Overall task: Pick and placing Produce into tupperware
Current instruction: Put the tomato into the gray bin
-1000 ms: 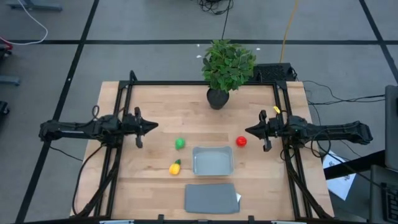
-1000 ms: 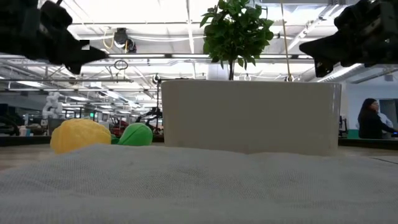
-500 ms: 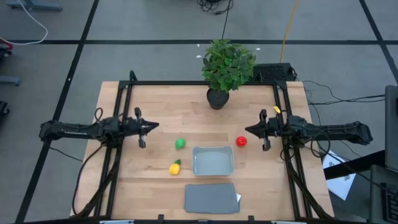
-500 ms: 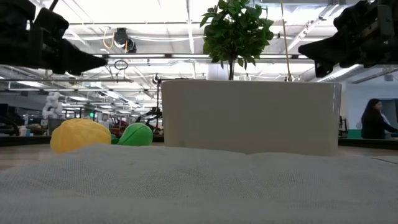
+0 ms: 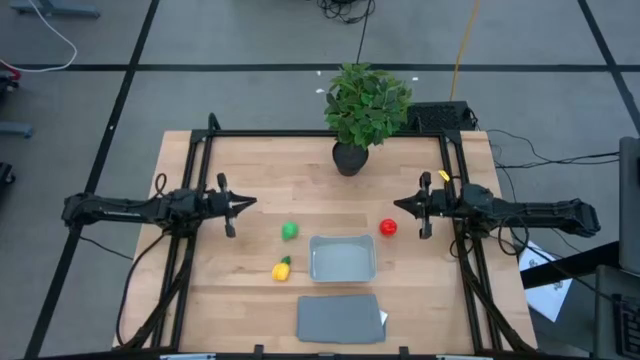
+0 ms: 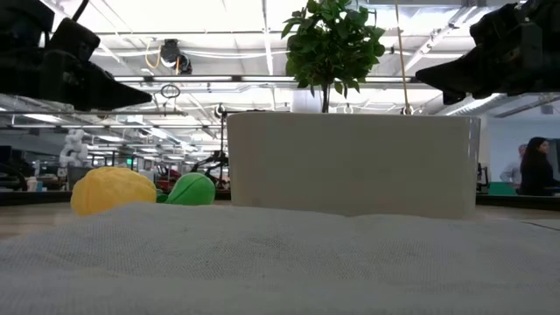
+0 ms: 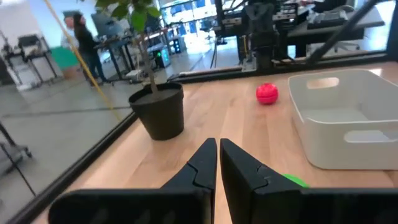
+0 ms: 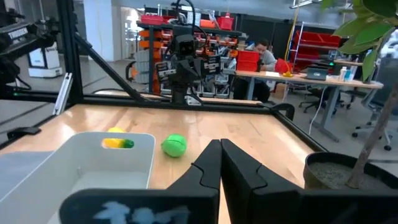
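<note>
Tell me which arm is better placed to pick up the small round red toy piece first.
The right arm. Its jaws, shut, sit just beside the small round red toy piece; the left jaws are across the table, nearer the round green piece.

From table height, the tupperware (image 6: 353,164) blocks the red piece entirely, and the yellow piece (image 6: 113,190) stands beside the green piece (image 6: 192,189). In the left wrist view, the left gripper's fingers (image 7: 239,168) hide most of the green piece (image 7: 291,180). The potted plant (image 8: 348,130) is cut off at the frame's edge in the right wrist view.
</note>
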`<act>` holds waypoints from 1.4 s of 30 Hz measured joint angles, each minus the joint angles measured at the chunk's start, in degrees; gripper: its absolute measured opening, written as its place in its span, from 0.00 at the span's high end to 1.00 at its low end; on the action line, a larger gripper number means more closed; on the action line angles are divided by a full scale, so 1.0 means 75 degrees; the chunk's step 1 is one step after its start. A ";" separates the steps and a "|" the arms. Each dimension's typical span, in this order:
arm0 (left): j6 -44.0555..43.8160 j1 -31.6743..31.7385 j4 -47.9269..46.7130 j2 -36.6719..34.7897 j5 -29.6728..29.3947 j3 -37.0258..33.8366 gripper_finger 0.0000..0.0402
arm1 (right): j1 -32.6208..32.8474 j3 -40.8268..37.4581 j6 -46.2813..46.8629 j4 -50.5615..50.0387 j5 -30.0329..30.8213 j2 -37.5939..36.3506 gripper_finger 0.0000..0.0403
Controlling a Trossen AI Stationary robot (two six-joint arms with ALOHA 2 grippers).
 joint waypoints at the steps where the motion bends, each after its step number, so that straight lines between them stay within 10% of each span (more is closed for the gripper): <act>1: -0.0103 0.0000 -0.0046 -0.0002 -0.0057 0.0000 0.94 | 0.0002 0.0000 -0.0002 -0.0002 0.0002 0.0000 1.00; 33: -0.0072 0.0000 -0.0602 0.0000 -0.0266 0.0000 0.95 | 0.0006 0.0014 0.0067 -0.0002 0.0389 0.0139 1.00; 42: -0.0062 0.0000 -0.0599 0.0000 -0.0260 0.0000 1.00 | 0.0006 0.1240 0.0681 -0.1771 0.0579 0.0813 0.89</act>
